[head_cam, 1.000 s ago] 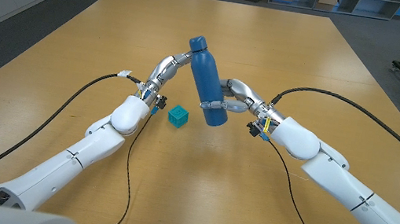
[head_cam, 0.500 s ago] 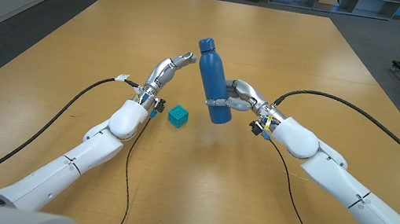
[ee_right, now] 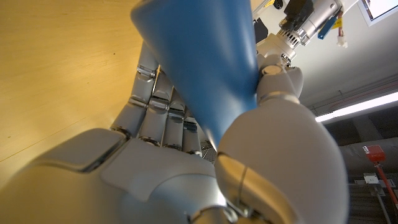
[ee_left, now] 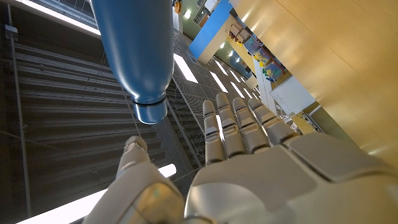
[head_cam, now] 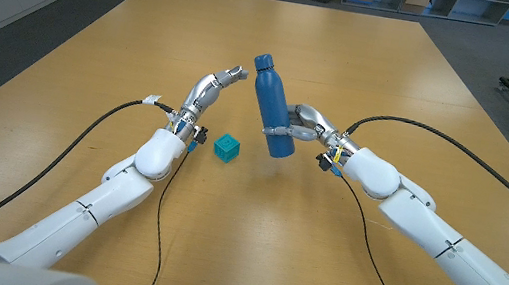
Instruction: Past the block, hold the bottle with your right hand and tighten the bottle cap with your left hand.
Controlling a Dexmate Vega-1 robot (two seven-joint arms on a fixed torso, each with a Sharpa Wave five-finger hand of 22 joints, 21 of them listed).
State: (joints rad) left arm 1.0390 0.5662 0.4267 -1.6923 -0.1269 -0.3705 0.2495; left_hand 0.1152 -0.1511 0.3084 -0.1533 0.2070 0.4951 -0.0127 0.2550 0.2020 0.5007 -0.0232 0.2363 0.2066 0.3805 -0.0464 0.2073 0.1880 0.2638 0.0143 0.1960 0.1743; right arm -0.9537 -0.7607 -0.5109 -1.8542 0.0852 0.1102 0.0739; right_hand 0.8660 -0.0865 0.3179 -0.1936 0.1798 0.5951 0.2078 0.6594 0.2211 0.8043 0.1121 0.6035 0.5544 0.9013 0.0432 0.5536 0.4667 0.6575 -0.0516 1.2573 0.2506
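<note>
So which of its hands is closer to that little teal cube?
The left. The left hand is raised just behind the cube, reaching toward the bottle's cap. The right hand grips the bottle on the cube's far side.

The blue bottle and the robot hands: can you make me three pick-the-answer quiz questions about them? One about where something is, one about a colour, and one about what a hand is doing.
1. Where is the small cube?
A. on the table near the left hand
B. on top of the bottle
C. inside the right hand

2. What colour is the bottle?
A. red
B. blue
C. yellow

3. What is the left hand doing?
A. squeezing the cube
B. gripping the cap
C. open beside the cap, holding nothing

Answers: 1 A, the cube sits on the wood by the left wrist. 2 B, it is blue all over. 3 C, its fingers are spread beside the cap while the right hand holds the bottle.
</note>
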